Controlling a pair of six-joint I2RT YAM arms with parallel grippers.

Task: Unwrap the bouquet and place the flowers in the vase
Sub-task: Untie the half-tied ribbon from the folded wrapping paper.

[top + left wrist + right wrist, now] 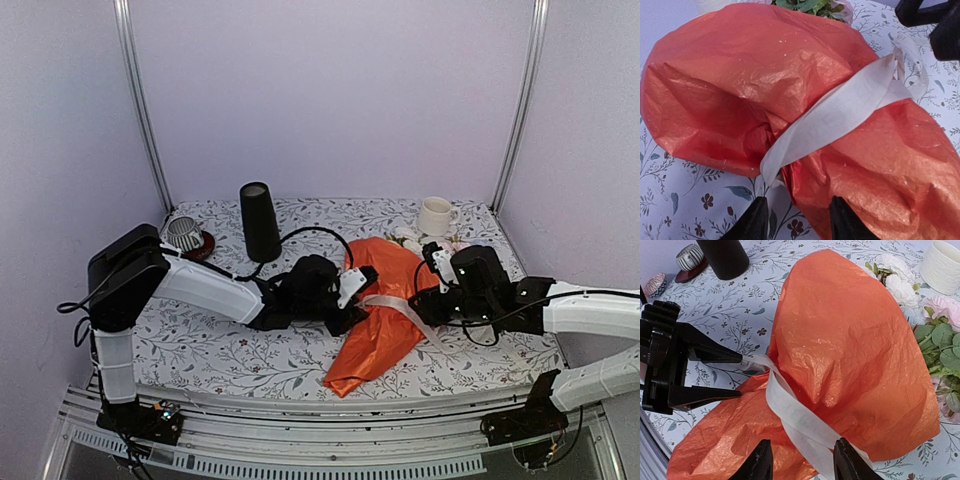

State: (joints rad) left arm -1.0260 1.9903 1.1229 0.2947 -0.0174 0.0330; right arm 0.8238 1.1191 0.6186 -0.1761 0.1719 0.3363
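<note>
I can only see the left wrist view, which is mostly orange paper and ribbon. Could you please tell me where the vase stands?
Observer: The vase stands upright near the back of the table, to the left of the bouquet in the top view and apart from it.
Operator: Thank you. What is the right gripper doing?
Observer: The right gripper is open and hovers above the ribbon where it crosses the paper.
Operator: And which way do the flowers point?
Observer: The flowers stick out of the bouquet's far end, toward the white mug at the back right.
</note>
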